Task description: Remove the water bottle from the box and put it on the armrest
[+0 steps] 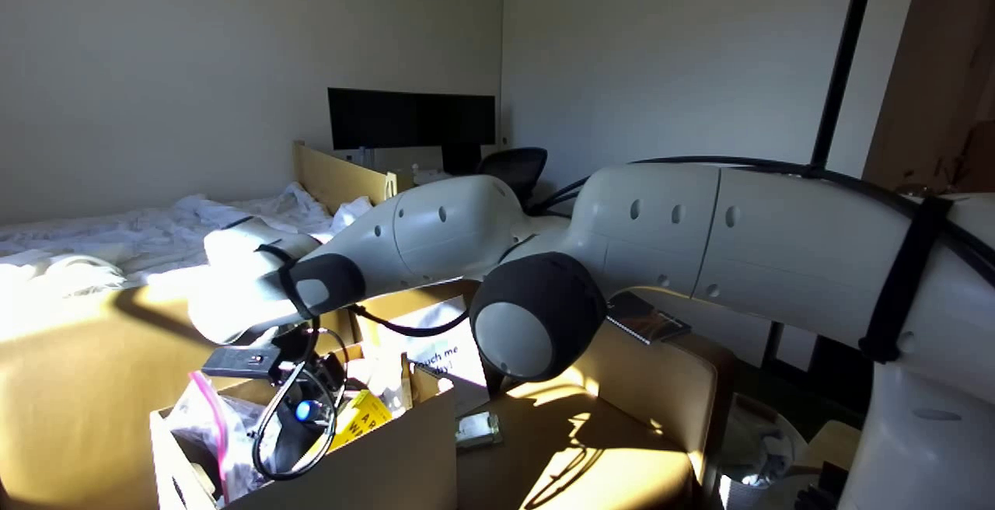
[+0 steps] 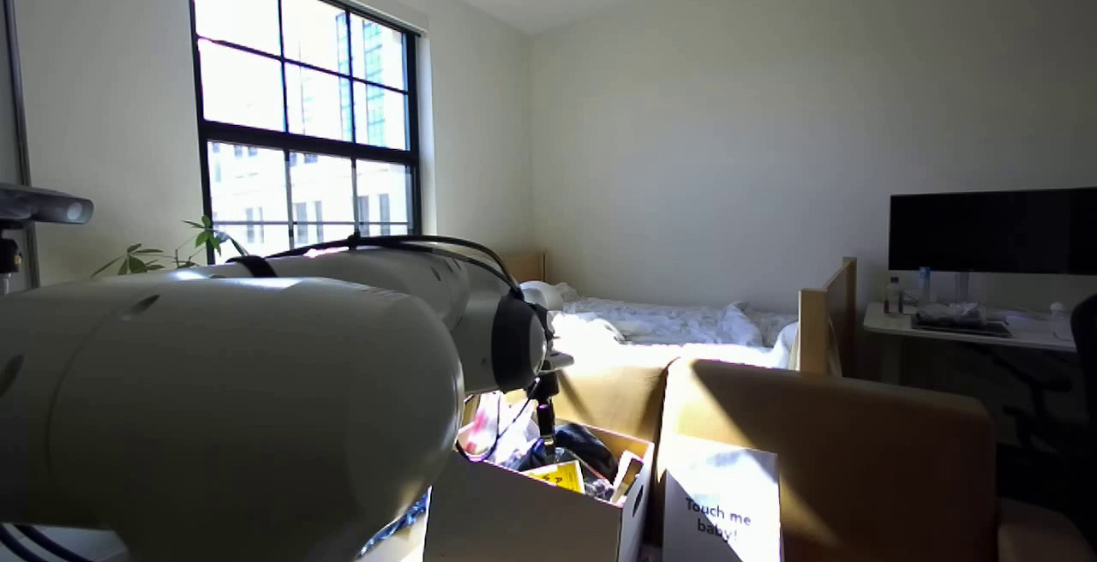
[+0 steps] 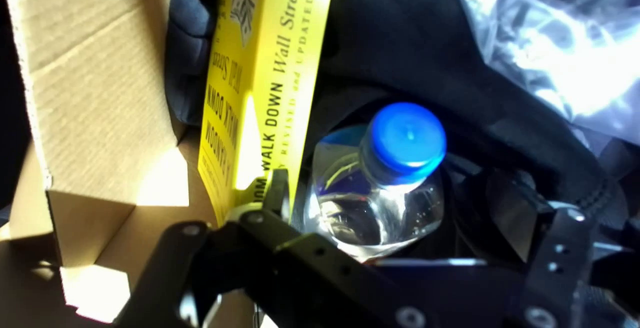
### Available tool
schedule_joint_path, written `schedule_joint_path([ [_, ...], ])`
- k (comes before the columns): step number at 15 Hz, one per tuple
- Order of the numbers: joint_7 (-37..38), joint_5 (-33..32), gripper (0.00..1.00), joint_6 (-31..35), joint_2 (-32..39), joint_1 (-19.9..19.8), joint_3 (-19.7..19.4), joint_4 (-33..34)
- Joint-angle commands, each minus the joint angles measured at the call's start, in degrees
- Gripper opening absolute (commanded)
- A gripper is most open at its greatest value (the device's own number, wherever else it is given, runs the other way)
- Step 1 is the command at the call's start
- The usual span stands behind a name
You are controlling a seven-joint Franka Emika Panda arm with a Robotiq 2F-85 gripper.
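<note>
The clear plastic water bottle (image 3: 377, 183) with a round blue cap (image 3: 409, 140) sits mid-frame in the wrist view, inside the brown cardboard box (image 1: 389, 448). My black metal claw (image 3: 398, 190) is spread apart, a finger (image 3: 278, 195) showing either side. At frame left, the yellow rectangular book (image 3: 265, 78) could snag that finger, skewing my grip.

The rounded whitish arm (image 1: 661, 230) has black cables (image 1: 863, 186) and a screw-dotted, apparently black hand (image 3: 402, 193).
</note>
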Motion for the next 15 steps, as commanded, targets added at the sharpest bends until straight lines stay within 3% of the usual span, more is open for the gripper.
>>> schedule_joint_path([
  [1,0.1,0.3,1.0,7.5,0.0,0.1,0.8,-2.8],
  [4,-1.4,1.2,1.0,10.5,0.0,-0.3,2.0,-4.4],
  [5,-2.1,1.6,0.75,11.3,0.0,-0.5,2.7,-4.8],
  [7,-2.6,1.7,0.68,12.0,0.0,-0.6,3.4,-4.6],
  [15,-4.0,1.8,0.15,10.4,-0.1,-0.2,4.2,-2.3],
])
